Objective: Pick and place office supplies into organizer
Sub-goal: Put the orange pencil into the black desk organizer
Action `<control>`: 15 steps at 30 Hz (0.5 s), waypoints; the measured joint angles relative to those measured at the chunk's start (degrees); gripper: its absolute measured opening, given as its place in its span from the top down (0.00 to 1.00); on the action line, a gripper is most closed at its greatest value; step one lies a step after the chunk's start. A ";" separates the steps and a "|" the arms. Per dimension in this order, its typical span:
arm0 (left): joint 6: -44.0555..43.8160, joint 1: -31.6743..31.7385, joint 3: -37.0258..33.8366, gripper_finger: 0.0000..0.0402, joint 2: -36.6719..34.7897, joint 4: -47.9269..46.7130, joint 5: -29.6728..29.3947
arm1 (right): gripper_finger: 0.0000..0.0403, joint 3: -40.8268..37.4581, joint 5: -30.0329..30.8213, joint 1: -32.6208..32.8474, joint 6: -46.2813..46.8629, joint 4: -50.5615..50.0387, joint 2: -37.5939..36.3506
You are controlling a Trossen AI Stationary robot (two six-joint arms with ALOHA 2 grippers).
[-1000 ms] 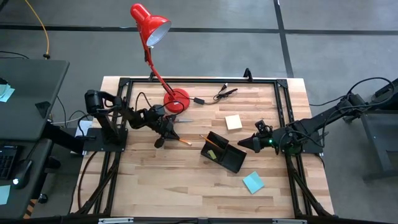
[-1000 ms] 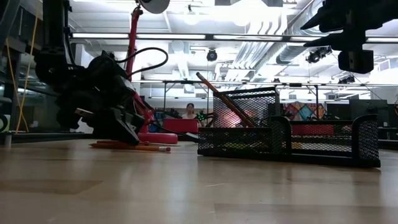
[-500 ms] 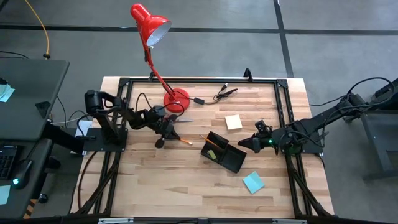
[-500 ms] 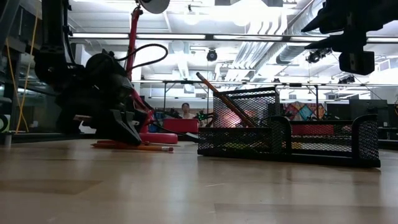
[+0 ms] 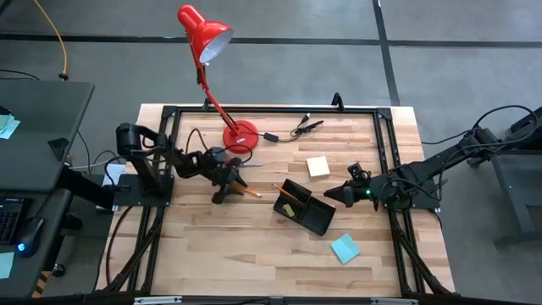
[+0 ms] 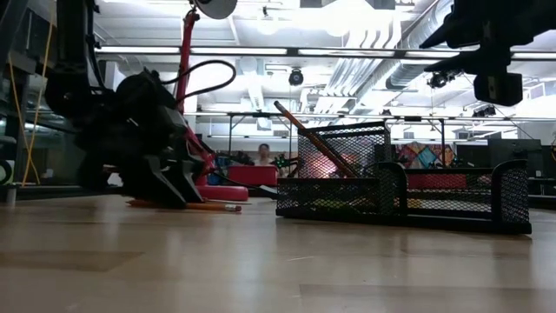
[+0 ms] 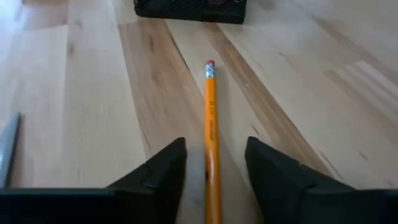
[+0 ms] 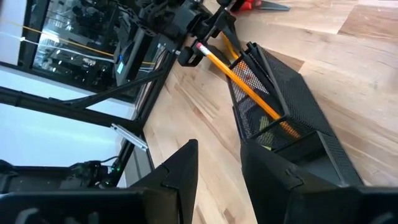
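Your left gripper (image 7: 211, 165) sits low over the table (image 5: 254, 246), just in front of the red desk lamp (image 5: 206, 38) base, with its fingers (image 7: 163, 171) spread and a loose pencil (image 7: 211, 124) lying flat on the wood between them; the fingers stand on either side of the pencil without pinching it, and its eraser end points toward the organizer (image 5: 303, 206). That black mesh tray rests near the middle of the table, turned at an angle, with another pencil (image 8: 239, 78) leaning upright out of its tall compartment. Your right gripper (image 8: 217, 168) hangs just beside the organizer on its right side, raised off the table, fingers parted and holding nothing. A pale yellow sticky-note pad (image 5: 318, 166) lies just behind the organizer, and a teal-blue pad (image 5: 345, 248) lies on the wood nearer the front edge, both apart from the tray
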 joint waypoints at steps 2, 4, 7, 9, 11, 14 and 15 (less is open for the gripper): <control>0.19 -1.27 0.05 0.56 0.55 1.09 -1.50 | 0.71 0.00 0.00 0.00 0.00 -0.23 0.00; 0.16 -1.97 0.14 0.55 0.97 1.60 -2.70 | 0.71 0.00 -0.02 0.00 0.10 -0.32 0.00; 0.10 -2.57 0.17 0.56 1.52 1.91 -2.47 | 0.71 0.00 -0.02 0.00 1.42 -0.32 0.00; -1.48 -2.55 -0.21 0.58 1.61 2.52 -2.20 | 0.71 -0.02 -0.02 0.00 1.57 -0.32 0.00; -2.56 -2.55 -0.83 0.61 1.90 4.47 -1.63 | 0.71 -0.01 -0.02 0.00 1.54 -0.31 0.00; -3.32 -2.57 -1.08 0.66 1.85 4.27 -2.61 | 0.71 0.00 0.64 0.00 1.53 -0.30 0.00; -3.35 -2.57 -1.08 0.68 1.75 3.92 -3.23 | 0.71 0.00 0.81 0.00 1.53 -0.28 0.00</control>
